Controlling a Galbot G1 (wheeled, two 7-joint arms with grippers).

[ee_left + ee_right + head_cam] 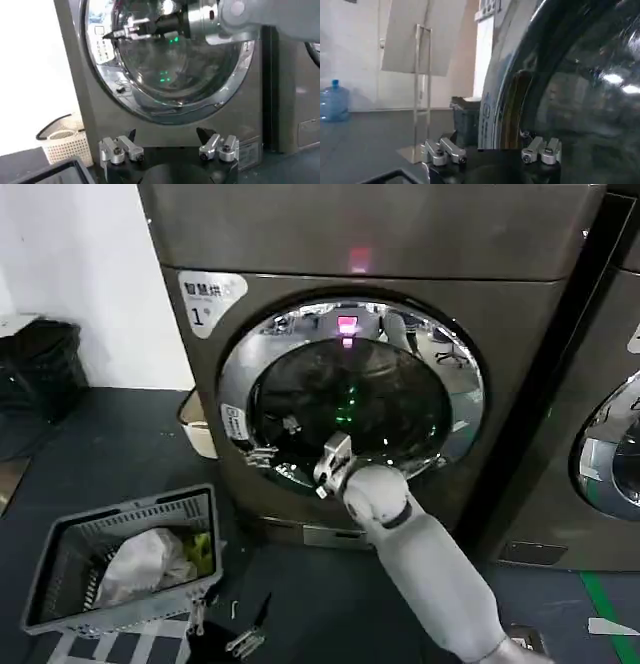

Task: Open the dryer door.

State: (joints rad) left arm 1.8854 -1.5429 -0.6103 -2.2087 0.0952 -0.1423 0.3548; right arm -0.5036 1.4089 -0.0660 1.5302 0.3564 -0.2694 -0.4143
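The dryer door (352,399) — chrome rim, dark tinted glass — fills the machine's front, seemingly closed; the right gripper (262,454) reaches its left rim, grip unclear; the left gripper (167,137) hangs released below.

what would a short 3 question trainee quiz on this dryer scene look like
1. True or false: the right tool is at the left edge of the door.
2. What lies in the basket on the floor?
A. bottles
B. a light cloth bundle
C. shoes
3. Fill in: the left tool waits low in front of the dryer with its fingers ____.

Key:
1. True; its arm reaches across the glass to the rim.
2. B
3. open; it holds nothing.
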